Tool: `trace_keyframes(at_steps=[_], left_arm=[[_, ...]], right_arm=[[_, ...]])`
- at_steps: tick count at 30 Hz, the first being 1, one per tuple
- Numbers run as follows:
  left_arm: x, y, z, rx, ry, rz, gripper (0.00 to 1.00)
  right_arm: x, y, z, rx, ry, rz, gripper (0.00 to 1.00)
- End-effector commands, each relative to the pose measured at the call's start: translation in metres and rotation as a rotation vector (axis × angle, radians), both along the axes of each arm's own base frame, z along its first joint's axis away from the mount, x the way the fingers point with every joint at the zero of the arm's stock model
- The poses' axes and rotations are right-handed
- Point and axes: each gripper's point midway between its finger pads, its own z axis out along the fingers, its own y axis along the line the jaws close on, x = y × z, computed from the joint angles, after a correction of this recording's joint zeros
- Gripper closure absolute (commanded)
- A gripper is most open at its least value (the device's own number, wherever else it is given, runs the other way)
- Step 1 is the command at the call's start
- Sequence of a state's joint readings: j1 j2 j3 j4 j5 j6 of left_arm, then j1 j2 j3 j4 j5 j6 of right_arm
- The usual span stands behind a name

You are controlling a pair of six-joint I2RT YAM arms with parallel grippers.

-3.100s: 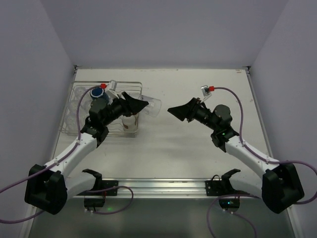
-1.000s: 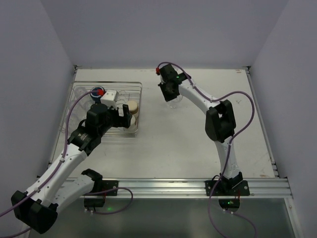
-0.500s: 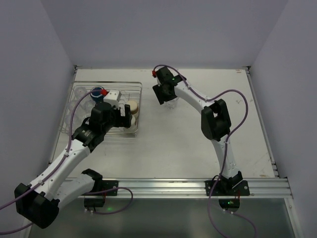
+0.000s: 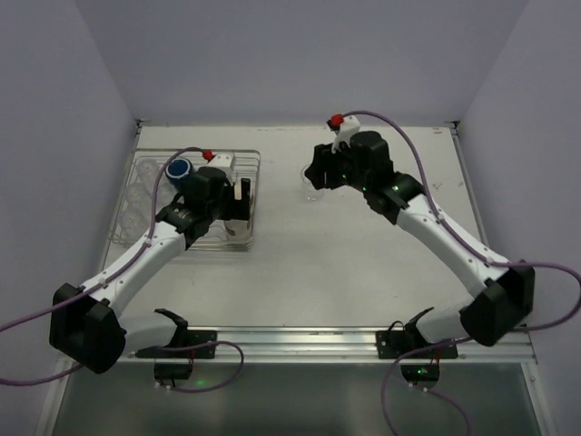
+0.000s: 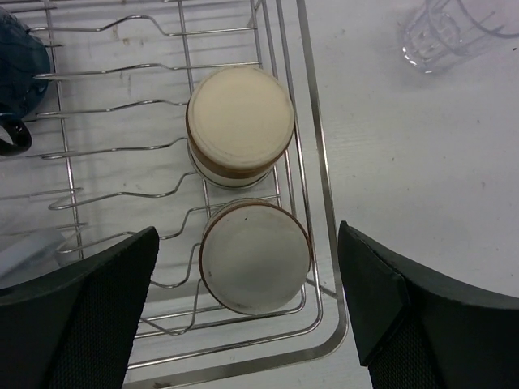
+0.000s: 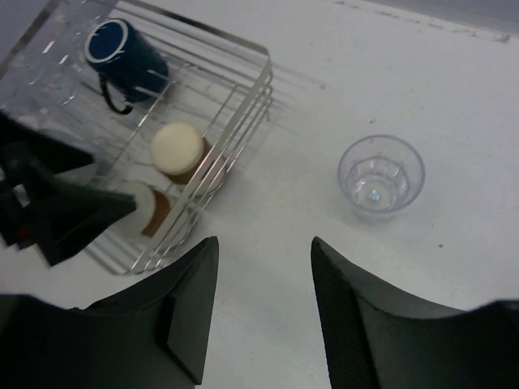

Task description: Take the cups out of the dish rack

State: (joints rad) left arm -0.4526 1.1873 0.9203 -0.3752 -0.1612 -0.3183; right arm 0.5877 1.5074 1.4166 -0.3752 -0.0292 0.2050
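Note:
The dish rack [image 4: 245,154] [image 5: 328,206] [image 6: 261,77] stands at the left. Two brown-tan cups rest upside down along its right side, one farther [image 5: 240,123] [image 6: 178,146] and one nearer [image 5: 255,256] [image 6: 146,207]. A dark blue mug [image 4: 179,169] [image 5: 16,73] [image 6: 122,61] lies at the rack's far end. My left gripper [image 4: 238,202] [image 5: 247,316] hangs open above the nearer tan cup, touching nothing. A clear cup [image 4: 315,189] [image 6: 381,174] [image 5: 438,32] stands upright on the table, right of the rack. My right gripper [image 4: 318,173] [image 6: 263,308] hovers open and empty near it.
Clear tumblers [image 4: 136,195] fill the rack's left part. White walls close in the table [image 4: 363,263] on three sides, and a metal rail [image 4: 300,341] with the arm bases runs along the near edge.
The right gripper has opened and lifted off the clear cup, which now stands alone; its arm swung out to the right. The left gripper shifted farther over the rack's right side.

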Motion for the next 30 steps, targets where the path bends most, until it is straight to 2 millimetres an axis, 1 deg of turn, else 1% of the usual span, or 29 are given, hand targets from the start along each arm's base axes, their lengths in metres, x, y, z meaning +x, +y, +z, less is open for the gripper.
trace_keyframes(at_steps=[1, 2, 3, 4, 5, 6, 7, 8, 9, 10, 11, 12, 14, 17, 19, 22, 26, 27, 29, 30], left_arm=[[0.025, -0.002, 0.018, -0.013, -0.043, 0.070, 0.07], [0.031, -0.003, 0.013, -0.004, -0.031, 0.076, 0.08], [0.039, -0.006, 0.020, -0.008, -0.050, 0.084, 0.08], [0.044, -0.004, 0.021, 0.003, -0.056, 0.102, 0.09], [0.053, -0.007, 0.020, 0.010, -0.051, 0.108, 0.09], [0.058, -0.007, 0.018, 0.021, -0.050, 0.120, 0.10], [0.062, -0.007, 0.016, 0.031, -0.046, 0.123, 0.10], [0.066, -0.009, 0.005, 0.049, -0.020, 0.124, 0.11], [0.071, -0.009, 0.006, 0.058, -0.024, 0.130, 0.11], [0.075, -0.008, 0.003, 0.069, -0.020, 0.139, 0.11], [0.078, -0.008, -0.006, 0.087, -0.001, 0.141, 0.12], [0.081, -0.008, -0.007, 0.097, 0.002, 0.145, 0.13], [0.084, -0.008, -0.016, 0.113, 0.017, 0.154, 0.13], [0.090, -0.007, -0.017, 0.119, 0.015, 0.173, 0.13], [0.093, -0.007, -0.017, 0.122, 0.007, 0.180, 0.13], [0.095, -0.011, -0.025, 0.124, 0.024, 0.165, 0.13], [0.093, -0.011, -0.042, 0.136, 0.060, 0.158, 0.13], [0.094, -0.012, -0.044, 0.135, 0.058, 0.158, 0.13], [0.095, -0.012, -0.049, 0.132, 0.067, 0.152, 0.14], [0.096, -0.013, -0.050, 0.129, 0.068, 0.152, 0.16]], right_arm=[[-0.035, 0.013, 0.013, 0.247, -0.048, 0.080, 0.49], [-0.049, 0.009, 0.040, 0.328, -0.106, 0.091, 0.55], [-0.057, 0.005, 0.038, 0.346, -0.107, 0.096, 0.59], [-0.066, 0.000, 0.024, 0.346, -0.082, 0.087, 0.64], [-0.074, -0.006, 0.043, 0.399, -0.123, 0.083, 0.71], [-0.081, -0.007, 0.044, 0.411, -0.127, 0.096, 0.71], [-0.086, -0.009, 0.040, 0.410, -0.120, 0.104, 0.71], [-0.090, -0.012, 0.038, 0.400, -0.115, 0.103, 0.71], [-0.095, -0.017, 0.046, 0.406, -0.145, 0.104, 0.70], [-0.096, -0.021, 0.042, 0.399, -0.150, 0.092, 0.70], [-0.099, -0.025, 0.036, 0.374, -0.143, 0.082, 0.70], [-0.100, -0.031, 0.041, 0.377, -0.163, 0.064, 0.70], [-0.103, -0.033, 0.039, 0.376, -0.169, 0.062, 0.70], [-0.107, -0.032, 0.042, 0.381, -0.170, 0.084, 0.70], [-0.107, -0.031, 0.038, 0.378, -0.161, 0.087, 0.70], [-0.106, -0.030, 0.036, 0.377, -0.155, 0.089, 0.70], [-0.107, -0.028, 0.038, 0.389, -0.154, 0.099, 0.70], [-0.108, -0.027, 0.038, 0.392, -0.151, 0.101, 0.70], [-0.108, -0.026, 0.038, 0.397, -0.146, 0.102, 0.69], [-0.108, -0.026, 0.038, 0.397, -0.146, 0.104, 0.68]])
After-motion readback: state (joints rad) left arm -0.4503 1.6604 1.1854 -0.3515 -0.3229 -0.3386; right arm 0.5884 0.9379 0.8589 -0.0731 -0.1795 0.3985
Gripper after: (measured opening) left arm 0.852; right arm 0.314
